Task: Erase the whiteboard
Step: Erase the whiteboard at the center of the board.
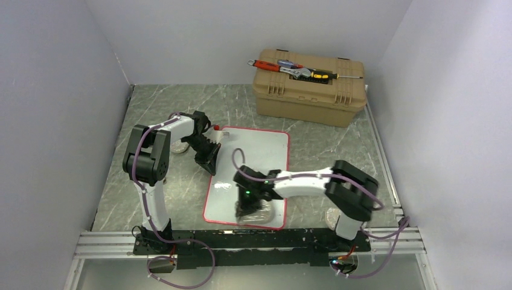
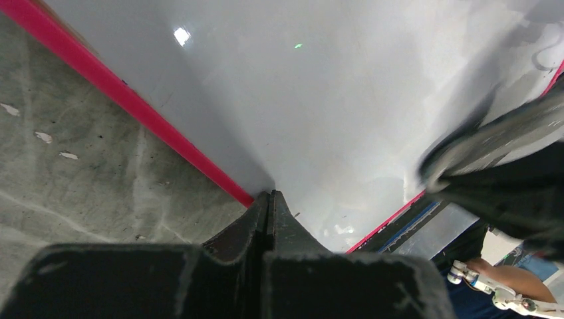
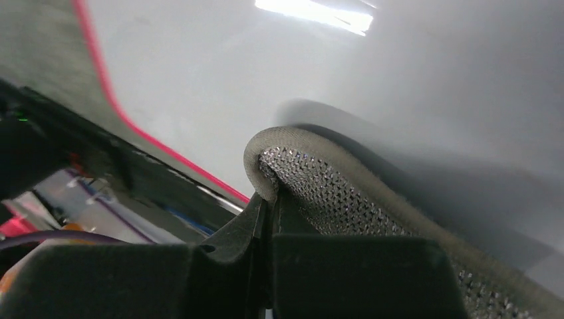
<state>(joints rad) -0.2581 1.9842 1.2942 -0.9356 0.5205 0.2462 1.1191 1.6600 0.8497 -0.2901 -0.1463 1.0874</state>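
The whiteboard (image 1: 265, 151) is lying flat in the middle of the table (image 1: 326, 151). Its shiny white side is facing up, and a thin red rim (image 2: 133, 106) is running all around it.

The left gripper (image 1: 210, 162) is sitting at about 10 o'clock on the board, right at the edge. Its two fingers are squeezing tight together, and nothing is showing between them. In the left wrist view, the tips are touching the board just where the white part is meeting the rim.

The right gripper (image 1: 250, 208) is reaching down at the 6 o'clock end of the board, close to the arm bases. It is pinching a grey cloth (image 3: 346, 193) tight between its fingers. The cloth has a soft rolled edge and a bumpy net part. It is pressing on the white surface, and from above it is looking blurry.

A tan toolbox (image 1: 311, 93) is standing at about 1 o'clock from the board, just a little apart from it and near the back wall. A few tools (image 1: 296, 69) are lying on its lid.
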